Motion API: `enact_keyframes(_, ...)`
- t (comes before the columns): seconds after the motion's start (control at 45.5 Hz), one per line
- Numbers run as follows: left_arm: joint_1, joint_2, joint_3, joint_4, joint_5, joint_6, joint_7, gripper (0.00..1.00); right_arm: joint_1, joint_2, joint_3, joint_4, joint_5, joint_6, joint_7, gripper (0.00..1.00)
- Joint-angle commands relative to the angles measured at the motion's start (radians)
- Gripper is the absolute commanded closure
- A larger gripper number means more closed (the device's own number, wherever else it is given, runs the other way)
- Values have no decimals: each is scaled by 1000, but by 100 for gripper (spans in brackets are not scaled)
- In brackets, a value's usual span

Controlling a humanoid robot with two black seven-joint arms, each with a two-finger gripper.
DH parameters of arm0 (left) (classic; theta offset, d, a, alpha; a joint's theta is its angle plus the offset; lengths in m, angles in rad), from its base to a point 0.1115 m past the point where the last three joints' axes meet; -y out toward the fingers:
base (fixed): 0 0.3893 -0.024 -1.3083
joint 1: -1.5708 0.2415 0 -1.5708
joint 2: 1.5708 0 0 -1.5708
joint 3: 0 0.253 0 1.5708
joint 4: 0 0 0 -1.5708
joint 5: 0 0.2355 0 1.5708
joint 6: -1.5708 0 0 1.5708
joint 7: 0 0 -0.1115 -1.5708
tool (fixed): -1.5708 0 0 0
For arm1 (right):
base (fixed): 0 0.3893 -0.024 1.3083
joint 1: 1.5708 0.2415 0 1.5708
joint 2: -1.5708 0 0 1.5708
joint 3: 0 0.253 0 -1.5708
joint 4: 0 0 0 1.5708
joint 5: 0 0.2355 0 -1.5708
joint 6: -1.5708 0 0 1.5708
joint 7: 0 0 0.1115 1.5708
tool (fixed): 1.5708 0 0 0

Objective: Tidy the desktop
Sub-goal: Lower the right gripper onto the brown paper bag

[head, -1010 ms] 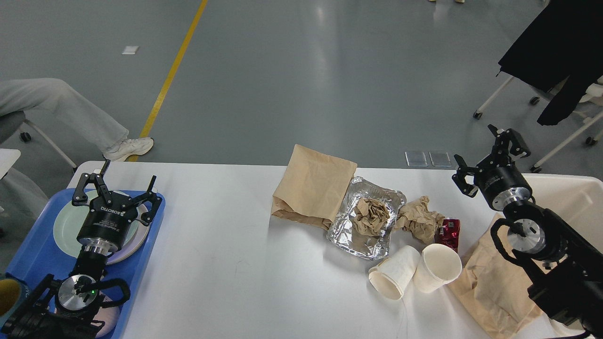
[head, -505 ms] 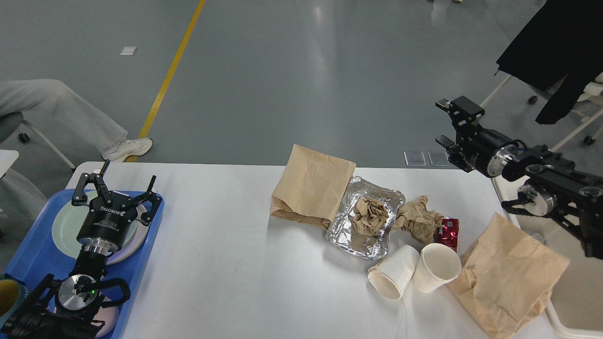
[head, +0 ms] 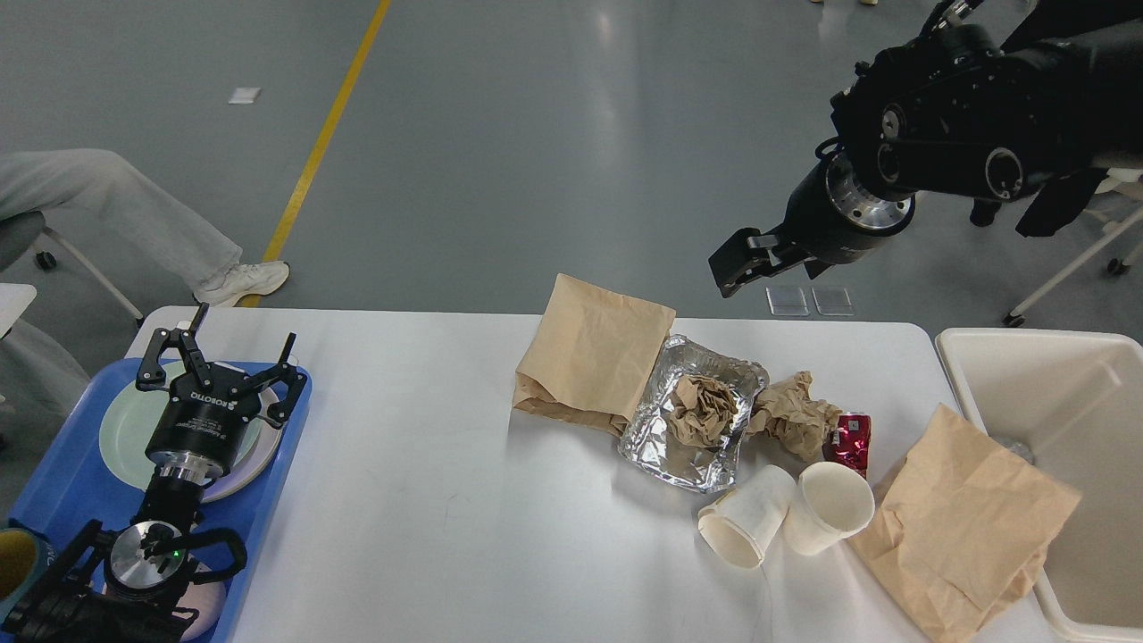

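Desktop (head: 429, 500) lengthwise left-right (littered)

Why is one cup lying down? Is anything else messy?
One white paper cup lies tipped on the white desktop beside an upright one. A crumpled brown paper wad sits in the dented foil tray.

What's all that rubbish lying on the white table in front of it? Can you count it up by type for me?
Flat brown paper bags: 2
Crumpled brown paper wads: 2
White paper cups: 2
Foil tray: 1
Red can: 1
Total: 8 pieces of rubbish on the table.
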Motion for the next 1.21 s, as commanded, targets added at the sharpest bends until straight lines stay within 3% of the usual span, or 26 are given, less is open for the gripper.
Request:
enact_keyframes(0.0, 0, 0, 0, 0, 0, 0, 0, 4, 185, 73, -84, 129, -6, 251, -43, 0)
enact_keyframes(0.088, 0, 0, 0, 0, 0, 0, -1, 4, 282, 77, -91, 261, -3, 364, -135, 0)
enact_keyframes(0.11, 0, 0, -1, 0, 0, 0, 0, 4, 478, -37, -96, 678, 196, 370, -414, 0)
enact_keyframes(0.681, 0, 0, 0, 0, 0, 0, 0, 4, 469, -59, -99, 654, 241, 316, -414, 0)
enact_keyframes(0.79, 0, 0, 0, 0, 0, 0, 0, 4, 434, -71, -65, 627, 309, 264, -414, 0)
enact_keyframes(1.01, 0, 0, 0, 0, 0, 0, 0, 4, 108, -50, 177, 342, 391, 175, -414, 0)
enact_keyframes(1.186, 0, 0, 0, 0, 0, 0, 0, 4, -136, 74, 246, 12, 389, 143, -415, 0)
